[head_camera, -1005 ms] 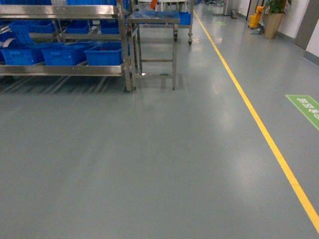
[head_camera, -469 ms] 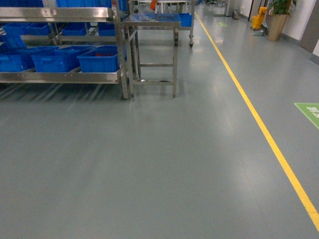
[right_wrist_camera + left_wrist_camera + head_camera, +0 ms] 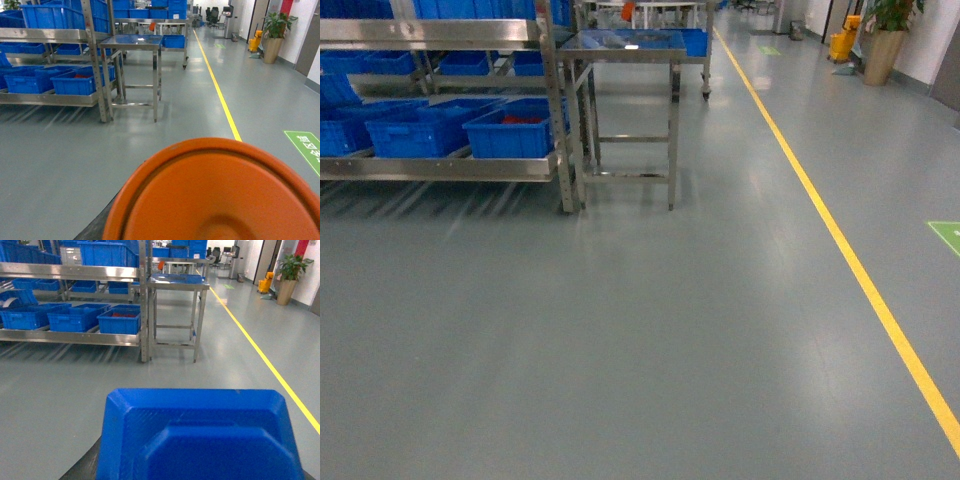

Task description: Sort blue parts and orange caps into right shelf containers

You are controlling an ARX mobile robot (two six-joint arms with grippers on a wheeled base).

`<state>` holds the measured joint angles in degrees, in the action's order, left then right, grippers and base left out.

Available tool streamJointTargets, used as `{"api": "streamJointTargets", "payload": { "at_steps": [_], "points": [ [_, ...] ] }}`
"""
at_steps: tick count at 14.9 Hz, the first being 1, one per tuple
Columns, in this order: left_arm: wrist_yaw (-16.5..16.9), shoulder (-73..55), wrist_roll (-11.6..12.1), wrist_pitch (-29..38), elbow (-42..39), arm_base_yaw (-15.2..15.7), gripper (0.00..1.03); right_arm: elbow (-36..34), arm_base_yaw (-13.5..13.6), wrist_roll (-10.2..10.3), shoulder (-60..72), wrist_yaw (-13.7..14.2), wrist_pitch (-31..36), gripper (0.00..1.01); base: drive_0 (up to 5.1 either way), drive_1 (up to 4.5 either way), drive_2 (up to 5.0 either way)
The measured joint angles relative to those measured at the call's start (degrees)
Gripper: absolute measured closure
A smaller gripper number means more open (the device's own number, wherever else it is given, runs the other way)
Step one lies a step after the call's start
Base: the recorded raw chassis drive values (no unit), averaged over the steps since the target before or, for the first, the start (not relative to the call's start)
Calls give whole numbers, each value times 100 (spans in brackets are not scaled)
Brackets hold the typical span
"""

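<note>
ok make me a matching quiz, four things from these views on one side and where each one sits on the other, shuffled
Things:
1. blue part
2. orange cap
3. yellow line
4. blue bins

Places:
A. low shelf of the metal rack
B. close up, filling the bottom of the right wrist view
C. painted along the floor
D. close up, filling the bottom of the left wrist view

Pairs: 1-D, 2-B, 3-C, 4-A

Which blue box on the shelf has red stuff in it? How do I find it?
Find the long metal shelf on the left. On its bottom level sits a row of blue bins; take the bin at the right end, beside the small steel table. Only it shows something red inside.
</note>
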<state>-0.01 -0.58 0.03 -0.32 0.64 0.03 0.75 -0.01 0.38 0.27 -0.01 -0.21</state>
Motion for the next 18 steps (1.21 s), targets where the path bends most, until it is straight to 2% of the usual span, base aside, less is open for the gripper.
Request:
{"api": "streamJointTargets", "payload": {
  "at_steps": [18],
  "points": [
    [0,0,-2,15,0,0,62,0,0,0,0,0,-11,59,-8,425,-441]
  ]
}}
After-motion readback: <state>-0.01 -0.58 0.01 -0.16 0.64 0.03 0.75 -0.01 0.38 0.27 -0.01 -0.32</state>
